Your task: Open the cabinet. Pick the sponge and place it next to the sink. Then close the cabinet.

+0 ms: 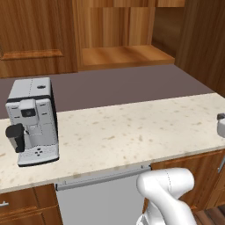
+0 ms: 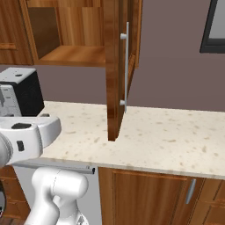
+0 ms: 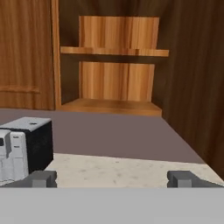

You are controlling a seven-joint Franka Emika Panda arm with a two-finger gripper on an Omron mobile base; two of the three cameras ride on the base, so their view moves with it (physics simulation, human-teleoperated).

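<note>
The cabinet (image 1: 123, 50) stands open above the counter, and its light wood shelves (image 3: 114, 78) show bare. Its door (image 2: 115, 66) is swung out over the counter, seen edge-on with the long silver handle (image 2: 125, 66) on its right face. The same door (image 3: 197, 87) rises at the right of the hand view. My gripper (image 3: 114, 178) is open, its two dark fingertips (image 3: 41, 178) wide apart with nothing between them, facing the open cabinet from in front of the counter. The sponge is out of view. The sink is out of view.
A white and black coffee machine (image 1: 33, 121) stands on the speckled counter (image 1: 132, 132) at the left. A grey object (image 1: 221, 125) pokes in at the counter's right edge. Below are a dishwasher front (image 1: 101, 197) and lower cabinets (image 2: 149, 193). The open door overhangs the counter's middle.
</note>
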